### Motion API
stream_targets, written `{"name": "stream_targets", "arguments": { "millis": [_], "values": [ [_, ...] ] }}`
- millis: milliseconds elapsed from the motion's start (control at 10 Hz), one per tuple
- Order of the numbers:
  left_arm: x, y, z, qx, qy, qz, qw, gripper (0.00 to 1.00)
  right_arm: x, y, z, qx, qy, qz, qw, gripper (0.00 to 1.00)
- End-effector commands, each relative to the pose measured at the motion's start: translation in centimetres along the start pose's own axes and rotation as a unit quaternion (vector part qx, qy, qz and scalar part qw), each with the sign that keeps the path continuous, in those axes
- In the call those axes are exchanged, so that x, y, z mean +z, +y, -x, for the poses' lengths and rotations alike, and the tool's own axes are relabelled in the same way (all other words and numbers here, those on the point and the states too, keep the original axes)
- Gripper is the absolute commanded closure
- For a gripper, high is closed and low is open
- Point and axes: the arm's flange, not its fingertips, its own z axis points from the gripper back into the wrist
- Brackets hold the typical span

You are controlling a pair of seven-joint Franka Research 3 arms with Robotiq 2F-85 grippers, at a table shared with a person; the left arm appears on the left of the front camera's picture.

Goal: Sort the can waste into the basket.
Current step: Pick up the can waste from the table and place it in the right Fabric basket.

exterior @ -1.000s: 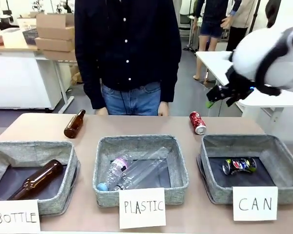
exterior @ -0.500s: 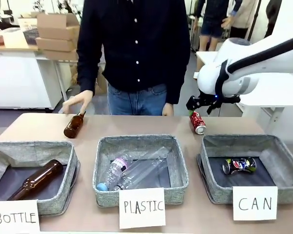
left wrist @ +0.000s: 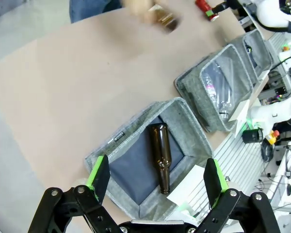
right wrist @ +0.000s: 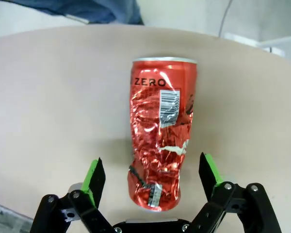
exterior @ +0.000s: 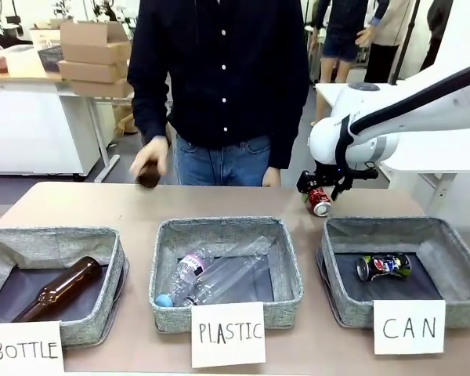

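The red can (right wrist: 162, 133) lies on its side on the bare table (right wrist: 48, 97), crumpled through the middle, filling the centre of my right wrist view with its rim toward the top of the frame and its base near the bottom edge. My right gripper (right wrist: 154, 178) is spread wide with one green pad on each side of the can's lower end, and I see a gap between each pad and the metal, so nothing is gripped yet; I judge this straddle is set so that closing will pinch the can across its narrow width and not along its length. In the front view the same can (exterior: 319, 201) sits right of centre, on the far side of the table just behind the rear wall of the CAN basket (exterior: 454, 251), with my right gripper (exterior: 326, 186) low over it. That basket takes the lower right of the frame behind its white card (exterior: 409, 327), and the black can (exterior: 384, 265) already lies on its dark floor, so I reckon the red one is the last piece to sort and has only a short trip toward the near side. My left gripper (left wrist: 156, 181) hangs wide and empty at the bottom of its own view, above the BOTTLE basket (left wrist: 136, 131) where a brown bottle (left wrist: 160, 154) lies, well clear of the work. In the middle of the front view stands the PLASTIC basket (exterior: 166, 266), and at upper left a person's hand (exterior: 150, 163) holds another brown bottle (exterior: 147, 174), blurred.
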Motion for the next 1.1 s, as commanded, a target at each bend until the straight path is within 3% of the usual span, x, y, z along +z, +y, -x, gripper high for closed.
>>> {"name": "stream_targets", "arguments": {
  "millis": [0, 100, 400, 500, 800, 1000],
  "values": [
    [-0.11, -0.18, 0.18, -0.004, 0.001, -0.006, 1.0, 0.0, -0.66, 0.48, -1.0, -0.015, 0.002, 0.023, 1.0, 0.0],
    [-0.11, -0.18, 0.18, -0.004, 0.001, -0.006, 1.0, 0.0, -0.98, 0.45, -1.02, -0.016, 0.002, 0.023, 1.0, 0.0],
    [-0.11, -0.18, 0.18, -0.004, 0.001, -0.006, 1.0, 0.0, -1.15, 0.3, -0.98, -0.017, -0.001, 0.023, 1.0, 0.87],
    [-0.11, -0.18, 0.18, -0.004, 0.001, -0.006, 1.0, 0.0, -1.17, 0.32, -0.98, -0.018, -0.003, 0.02, 1.0, 1.0],
    [-0.11, -0.18, 0.18, -0.004, 0.001, -0.006, 1.0, 0.0, -1.17, 0.28, -0.92, -0.02, -0.002, 0.019, 1.0, 0.96],
    [-0.11, -0.18, 0.18, -0.004, 0.001, -0.006, 1.0, 0.0, -1.29, 0.17, -0.89, -0.029, -0.002, 0.019, 0.999, 1.0]
  ]
}}
